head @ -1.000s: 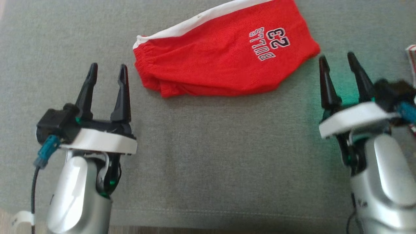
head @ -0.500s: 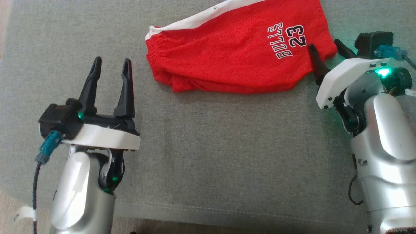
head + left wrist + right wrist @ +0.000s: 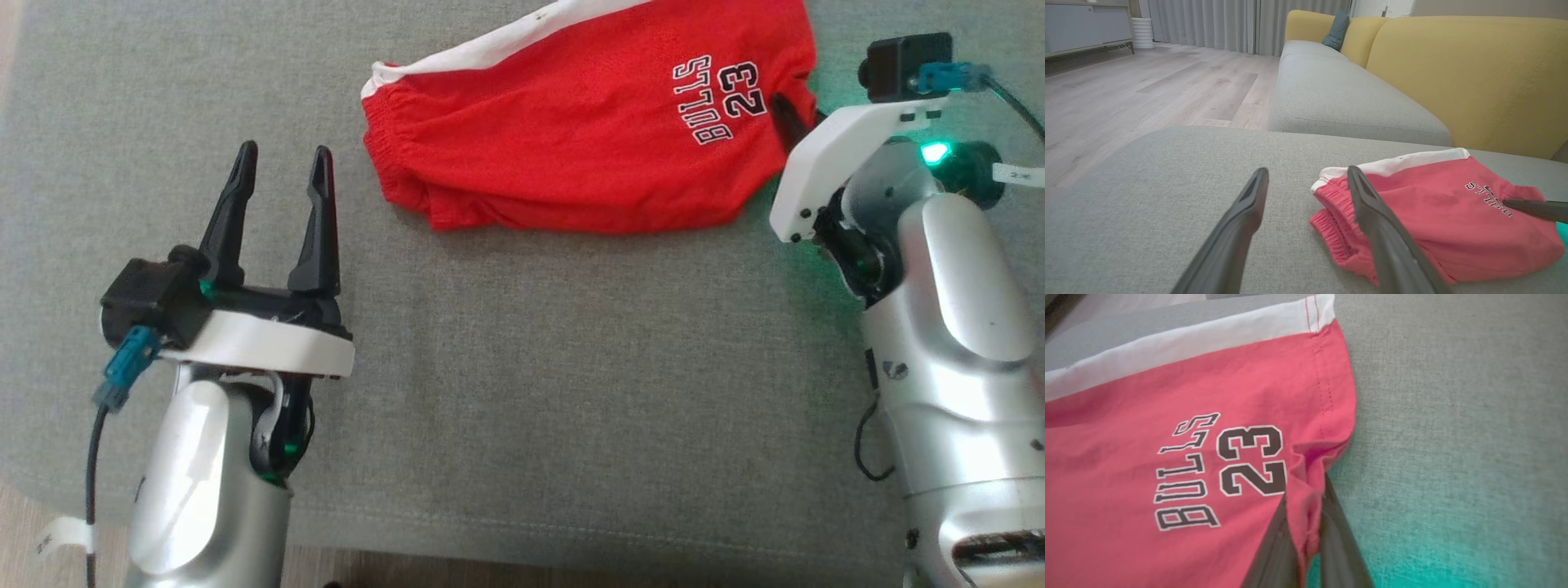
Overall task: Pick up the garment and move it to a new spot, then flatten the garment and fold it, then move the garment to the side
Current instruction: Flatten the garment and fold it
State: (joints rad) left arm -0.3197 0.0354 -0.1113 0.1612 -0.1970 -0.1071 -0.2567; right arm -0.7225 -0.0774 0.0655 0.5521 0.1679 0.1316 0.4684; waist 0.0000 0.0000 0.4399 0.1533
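Red shorts (image 3: pixel 571 139) lie on the grey cushion (image 3: pixel 571 367), their hem corner pinched in the clenched right end effector (image 3: pixel 1305 488); the left end effector (image 3: pixel 284 155) stands released, apart. So thin a pinch could slip on lifting, or raise one layer only.

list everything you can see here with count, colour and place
garment: one, red with white band and dark BULLS 23 print, on the grey cushion
grey cushion: one, grey, under the garment
sofa backrest: one, yellow, behind the cushion
pillow: one, blue-grey, far end of the sofa
floor: one, pale wood, beside the sofa
curtains: several folds, grey, far wall
left gripper: one, dark fingers open, apart from the garment's waistband end
right gripper: one, dark fingers shut on the garment's edge beside the print
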